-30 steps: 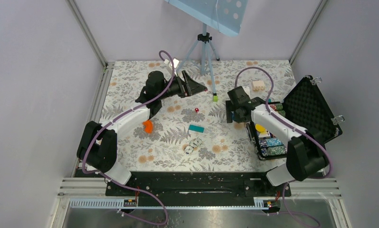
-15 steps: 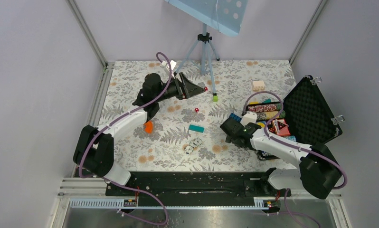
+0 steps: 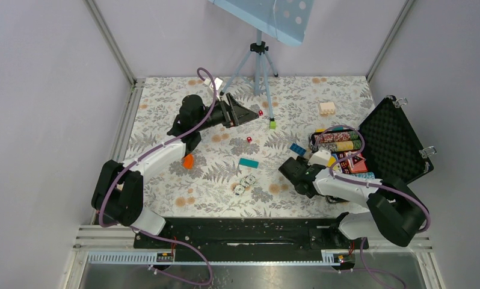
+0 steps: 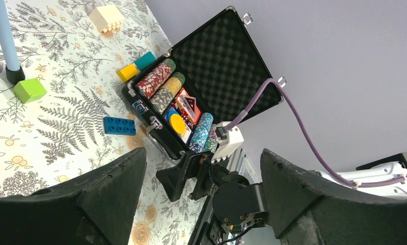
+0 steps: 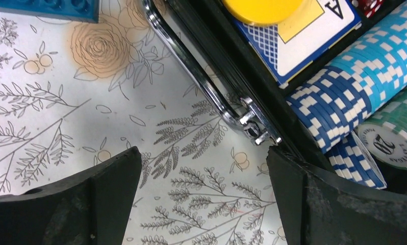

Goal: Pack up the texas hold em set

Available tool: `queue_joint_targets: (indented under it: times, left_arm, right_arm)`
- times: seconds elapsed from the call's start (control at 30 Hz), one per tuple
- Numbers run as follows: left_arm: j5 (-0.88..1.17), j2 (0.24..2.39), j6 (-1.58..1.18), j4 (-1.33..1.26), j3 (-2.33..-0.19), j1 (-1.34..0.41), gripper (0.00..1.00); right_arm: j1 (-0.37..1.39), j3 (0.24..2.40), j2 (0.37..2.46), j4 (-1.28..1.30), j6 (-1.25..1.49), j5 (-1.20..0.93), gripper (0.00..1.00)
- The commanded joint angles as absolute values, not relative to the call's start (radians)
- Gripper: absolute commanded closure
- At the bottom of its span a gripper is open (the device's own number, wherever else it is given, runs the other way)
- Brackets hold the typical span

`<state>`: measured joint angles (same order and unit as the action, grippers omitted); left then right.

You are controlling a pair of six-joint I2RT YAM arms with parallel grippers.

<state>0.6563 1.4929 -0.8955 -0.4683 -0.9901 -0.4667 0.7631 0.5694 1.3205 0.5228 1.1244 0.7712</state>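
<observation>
Poker case (image 3: 391, 141) lies open at right, lid back for loading. Right gripper (image 5: 204, 199), fully spread and empty, hovers beside its front latch (image 5: 255, 125). Left gripper (image 3: 249, 113), spread and empty, hangs far-side.

Spotting a bold black "A" on the blue-and-white card (image 5: 306, 43), far ahead and to the right of the right gripper (image 5: 202, 153), next to the yellow disc (image 5: 262, 7). Closer in on that same side, a "20" on the face of the green chip (image 5: 387, 145), ringed by lettering too fine to read.
</observation>
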Motion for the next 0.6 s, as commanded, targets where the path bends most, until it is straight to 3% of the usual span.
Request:
queue_joint_targets:
  times: [0.0,0.57]
  left_arm:
    - [0.689,1.465,-0.917,-0.549,-0.989,-0.462,0.19]
    - [0.713,1.48,-0.936,-0.547,-1.001,-0.462,0.2]
  right_arm:
    - [0.771,0.572,1.361,0.463,1.153,0.919,0.01]
    - [0.771,0.555,1.443,0.182,0.941,1.024,0.03]
